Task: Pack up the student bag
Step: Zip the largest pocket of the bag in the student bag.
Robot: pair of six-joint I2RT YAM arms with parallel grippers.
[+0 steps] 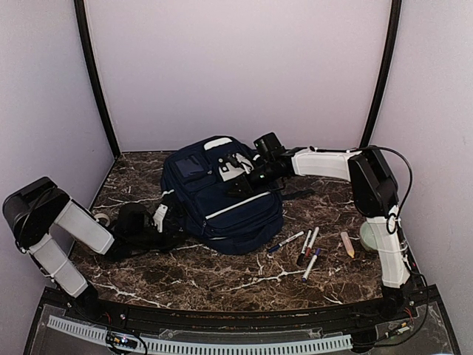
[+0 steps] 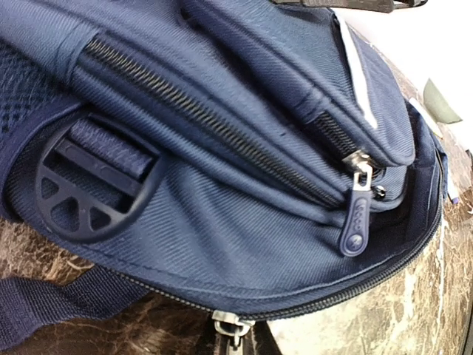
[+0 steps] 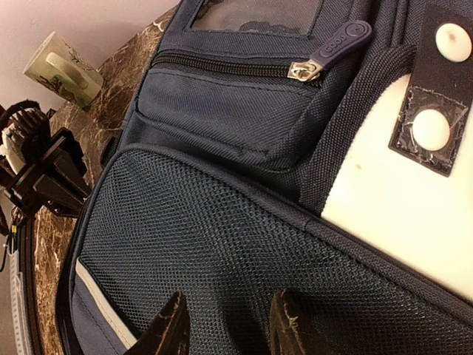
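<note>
Centre of the table (image 1: 185,275): bag (image 1: 229,211) lies flat, front face up, top end toward the back wall. Navy fabric, thin white stripe (image 1: 238,205) across the front pocket, pale patch (image 1: 218,143) near the top, dark straps (image 1: 133,225) bunched off its left side.

Top view only:
- both arms at once. Left gripper (image 1: 159,217) is at the bag's left edge by the straps, and right gripper (image 1: 240,177) is over the upper front.
- markers (image 1: 304,249) loose on the marble to the right of the bag, apart from it.

Left wrist only:
- side wall close up, with stacked zip tracks, a round black buckle (image 2: 96,185) and a navy zipper pull (image 2: 357,220) hanging down.
- metal slider (image 2: 231,324) on the lowest zip, right at the bottom edge of the frame.
- left gripper is closed. The slider sits where the tips would be, but I can't tell whether it is pinched.

Right wrist only:
- mesh pocket (image 3: 222,244), a small zipped pocket above it, a cream panel (image 3: 392,207) and a black tab (image 3: 436,81) with two white snaps.
- patterned mug (image 3: 63,70) on the marble past the bag's edge.
- right fingers (image 3: 171,329) are partly spread, tips over the mesh, gripping nothing. Can't tell if they touch it.
</note>
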